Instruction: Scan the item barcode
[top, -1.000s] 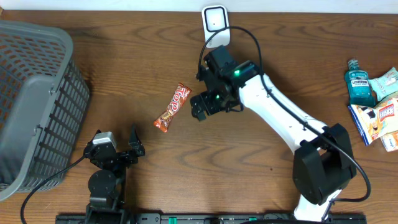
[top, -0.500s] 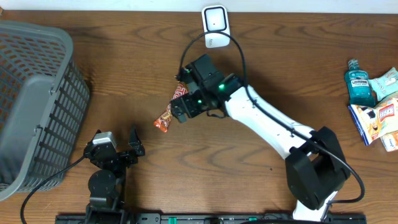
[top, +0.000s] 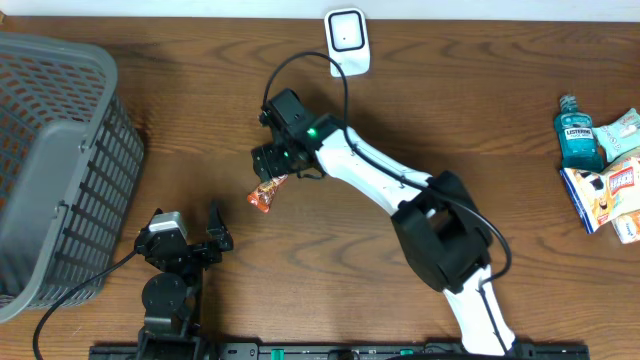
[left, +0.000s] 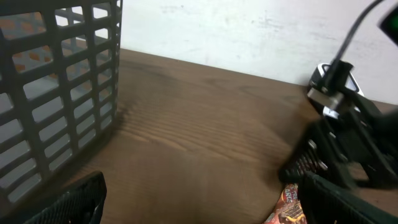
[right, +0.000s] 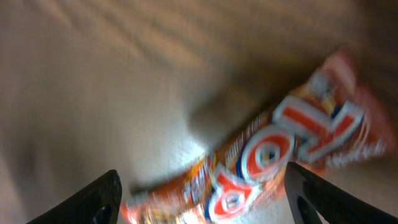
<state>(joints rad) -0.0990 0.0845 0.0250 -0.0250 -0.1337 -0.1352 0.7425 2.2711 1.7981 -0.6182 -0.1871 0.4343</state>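
An orange-red "TOP" candy bar (top: 265, 193) lies flat on the wooden table, left of centre. My right gripper (top: 272, 165) hangs directly over its upper end. In the blurred right wrist view the bar (right: 280, 155) runs slantwise between the two dark fingers of the right gripper (right: 202, 193), which stand open with a gap on either side. The white barcode scanner (top: 347, 40) stands at the table's back edge. My left gripper (top: 212, 240) rests open near the front edge. The left wrist view shows nothing between the fingers of the left gripper (left: 202, 205), with the bar (left: 287, 208) at its lower right.
A grey plastic basket (top: 55, 160) fills the left side of the table and rises close on the left in the left wrist view (left: 56, 93). A teal mouthwash bottle (top: 578, 135) and some snack packets sit at the far right edge.
My right arm has swung left, from beside the candy bar to over its upper end, covering most of it. The bar and the left arm have not moved.
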